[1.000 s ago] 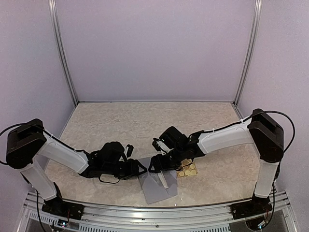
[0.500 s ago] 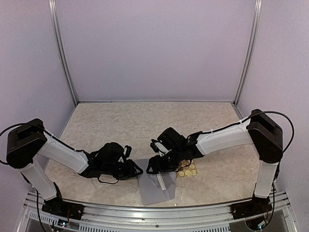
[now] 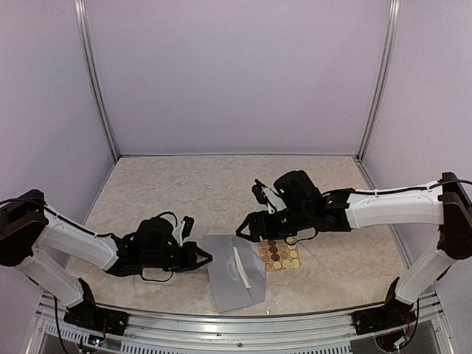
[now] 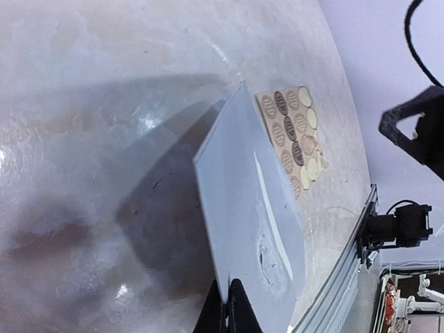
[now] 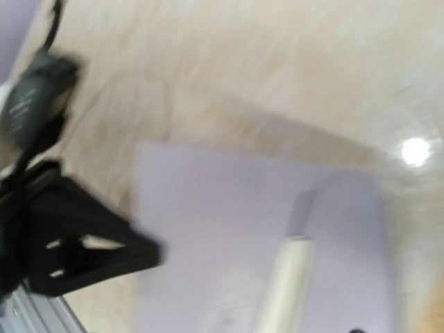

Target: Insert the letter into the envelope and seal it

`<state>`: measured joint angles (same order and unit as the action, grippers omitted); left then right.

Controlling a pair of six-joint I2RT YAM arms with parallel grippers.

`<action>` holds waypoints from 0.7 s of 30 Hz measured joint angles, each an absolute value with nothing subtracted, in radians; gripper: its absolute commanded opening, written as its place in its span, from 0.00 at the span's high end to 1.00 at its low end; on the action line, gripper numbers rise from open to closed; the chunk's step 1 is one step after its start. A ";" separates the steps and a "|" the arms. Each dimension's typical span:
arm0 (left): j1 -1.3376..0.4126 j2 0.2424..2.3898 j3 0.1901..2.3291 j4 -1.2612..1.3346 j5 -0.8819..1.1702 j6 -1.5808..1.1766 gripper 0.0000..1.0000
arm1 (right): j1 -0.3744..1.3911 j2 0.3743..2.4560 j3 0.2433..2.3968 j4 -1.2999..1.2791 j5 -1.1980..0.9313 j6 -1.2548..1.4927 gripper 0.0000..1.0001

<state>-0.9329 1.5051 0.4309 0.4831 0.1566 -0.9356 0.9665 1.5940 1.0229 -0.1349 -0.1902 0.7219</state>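
The grey-lavender envelope [image 3: 230, 284] is near the table's front edge, its left edge held up off the table. The left wrist view shows the envelope [image 4: 239, 208] rising straight ahead of the fingers. A narrow white roll, the letter [image 3: 239, 266], lies across its upper face; whether it is tucked in, I cannot tell. The letter [image 5: 286, 284] looks blurred from the right wrist. My left gripper [image 3: 204, 259] is shut on the envelope's left edge, its fingertips [image 4: 239, 310] pinching the paper. My right gripper [image 3: 245, 229] hovers open above the envelope's far corner, holding nothing.
A tan sheet of round stickers [image 3: 279, 254] lies against the envelope's right side, also visible as the sticker sheet [image 4: 294, 139] from the left wrist. The metal rail [image 3: 243, 323] runs along the near table edge. Lavender walls enclose the table.
My left gripper has closed on the envelope's edge and drawn slightly left. The right arm has lifted off the envelope and pulled back to the right, uncovering the sticker sheet.
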 measured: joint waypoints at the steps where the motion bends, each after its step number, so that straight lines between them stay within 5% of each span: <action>1: -0.933 1.474 0.418 0.496 0.157 -0.921 1.00 | 0.946 1.565 0.999 -0.122 -0.194 0.723 0.26; 21: -0.931 1.029 0.349 0.587 0.323 -0.752 1.00 | 0.741 1.410 0.754 -0.011 -0.344 0.670 0.23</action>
<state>-0.9306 1.0290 0.3489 0.5869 0.3233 -0.7521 0.7406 1.4097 0.7544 -0.0109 -0.3443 0.6701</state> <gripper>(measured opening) 0.005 0.750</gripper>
